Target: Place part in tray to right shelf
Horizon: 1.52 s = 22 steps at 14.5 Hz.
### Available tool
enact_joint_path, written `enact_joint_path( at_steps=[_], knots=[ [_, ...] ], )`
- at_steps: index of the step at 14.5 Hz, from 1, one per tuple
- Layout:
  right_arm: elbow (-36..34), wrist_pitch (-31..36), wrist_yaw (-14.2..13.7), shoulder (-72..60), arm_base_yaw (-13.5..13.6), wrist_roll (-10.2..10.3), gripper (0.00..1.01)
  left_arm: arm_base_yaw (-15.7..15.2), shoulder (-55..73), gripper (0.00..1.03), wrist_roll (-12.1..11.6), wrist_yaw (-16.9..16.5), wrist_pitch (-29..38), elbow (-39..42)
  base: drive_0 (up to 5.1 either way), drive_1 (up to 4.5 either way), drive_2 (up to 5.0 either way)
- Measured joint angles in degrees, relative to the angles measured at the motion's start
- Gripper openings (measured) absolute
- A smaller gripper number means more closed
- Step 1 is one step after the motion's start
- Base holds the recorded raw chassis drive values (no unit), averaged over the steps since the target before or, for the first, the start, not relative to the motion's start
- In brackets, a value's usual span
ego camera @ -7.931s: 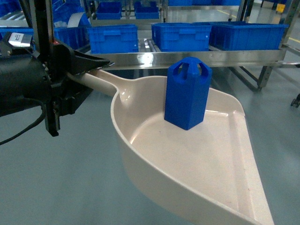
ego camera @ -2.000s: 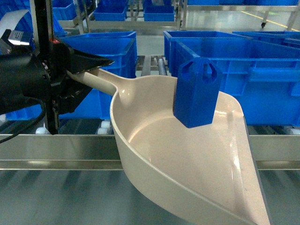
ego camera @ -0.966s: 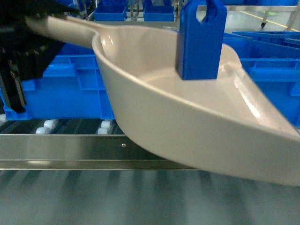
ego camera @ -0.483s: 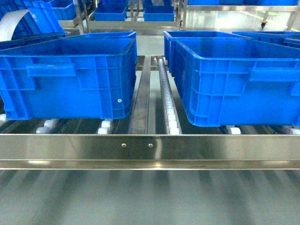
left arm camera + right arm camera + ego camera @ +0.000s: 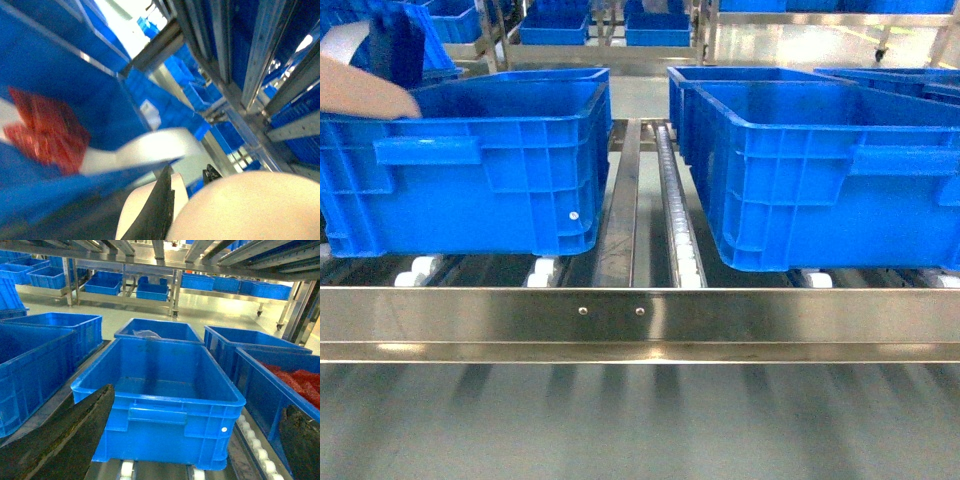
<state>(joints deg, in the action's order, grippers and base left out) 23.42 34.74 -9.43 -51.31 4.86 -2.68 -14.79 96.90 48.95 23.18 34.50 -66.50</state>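
Since a moment ago, the tray (image 5: 365, 88) is reappearing at upper left, carrying the part (image 5: 392, 45). We are gripping it in the left gripper (image 5: 187, 187); our right gripper (image 5: 200, 450) is gaping wide in front of the right shelf (image 5: 640, 320).

I'm looking straight at the right shelf (image 5: 640, 325), its shiny steel front beam running the full width. Behind the beam, flat steel rails and a line of white rollers (image 5: 675, 215) run back down the middle. Two large blue crates sit directly on the rollers: the left crate (image 5: 470, 170) toward the left edge, the right crate (image 5: 820, 175) toward the right edge, well apart across the centre rail. From my right wrist camera, another blue crate (image 5: 160, 395) rests on roller rails near the shelf's front edge.
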Motion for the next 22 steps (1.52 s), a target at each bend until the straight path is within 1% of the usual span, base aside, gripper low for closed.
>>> enact_joint_path(
  at_steps=[1,2,3,4,5,6,7,8,9,10,11,12,13,15,16,17,20,22],
  knots=[
    [0.00,0.02,0.09,0.00,0.02,0.00,0.98,0.68,-1.92,0.13,-3.87,4.52,-2.82,-1.14,0.0,0.00,0.0],
    [0.00,0.04,0.04,0.00,0.00,0.00,0.98,7.15,-2.67,0.13,-8.31,11.08,-5.70,-6.67,0.0,0.00,0.0],
    [0.00,0.02,0.28,0.00,0.04,0.00,0.98,11.82,-2.67,0.13,-8.90,8.87,-5.38,-9.33,0.0,0.00,0.0],
    [0.00,0.02,0.24,0.00,0.00,0.00,0.98,14.47,-2.64,0.13,-7.52,9.09,-5.79,-9.53,0.0,0.00,0.0],
    [0.00,0.02,-0.11,0.00,0.00,0.00,0.98,13.38,-3.28,0.13,-7.13,6.78,-5.33,-8.63,0.0,0.00,0.0],
    [0.00,0.04,-0.02,0.02,0.00,0.00,0.98,11.50,-4.46,0.13,-6.12,5.16,-5.16,-5.46,0.0,0.00,0.0],
    [0.00,0.02,0.04,0.02,0.00,0.00,0.98,8.15,6.60,0.13,0.17,-2.80,2.67,-13.03,0.0,0.00,0.0],
    [0.00,0.02,0.07,0.02,0.00,0.00,0.98,9.92,10.91,0.13,4.96,-6.45,1.95,-15.63,0.0,0.00,0.0],
    [0.00,0.00,0.07,0.00,0.00,0.00,0.98,13.18,13.46,0.13,8.15,-8.98,3.72,-16.20,0.0,0.00,0.0],
    [0.00,0.02,0.07,0.00,0.02,0.00,0.98,15.72,14.53,0.13,10.01,-11.19,1.57,-17.77,0.0,0.00,0.0],
    [0.00,0.02,0.09,0.00,0.00,0.00,0.98,16.52,13.44,0.13,5.05,-17.25,-6.25,-18.88,0.0,0.00,0.0],
    [0.00,-0.02,0.04,0.02,0.00,0.00,0.98,17.09,7.41,0.13,-7.37,-23.54,-8.81,-12.48,0.0,0.00,0.0],
    [0.00,0.02,-0.04,0.02,0.00,0.00,0.98,16.28,-0.70,0.13,-19.76,-25.86,-2.67,-3.06,0.0,0.00,0.0],
    [0.00,0.00,0.04,0.02,0.00,0.00,0.98,15.69,-10.12,0.13,-32.76,-25.49,5.55,10.34,0.0,0.00,0.0],
    [0.00,0.02,0.04,0.02,0.00,0.00,0.98,15.54,-13.46,0.13,-35.82,-25.07,9.42,16.74,0.0,0.00,0.0],
    [0.00,0.02,0.04,0.02,0.00,0.00,0.98,15.52,-16.31,0.13,-37.07,-25.16,12.37,22.34,0.0,0.00,0.0],
    [0.00,0.02,0.04,0.02,0.00,0.00,0.98,15.72,-24.09,0.13,-38.42,-26.12,17.42,36.37,0.0,0.00,0.0],
    [0.00,0.02,0.04,0.02,0.00,0.00,0.98,15.72,-29.11,0.13,-39.30,-26.51,18.71,43.17,0.0,0.00,0.0]
  ],
)
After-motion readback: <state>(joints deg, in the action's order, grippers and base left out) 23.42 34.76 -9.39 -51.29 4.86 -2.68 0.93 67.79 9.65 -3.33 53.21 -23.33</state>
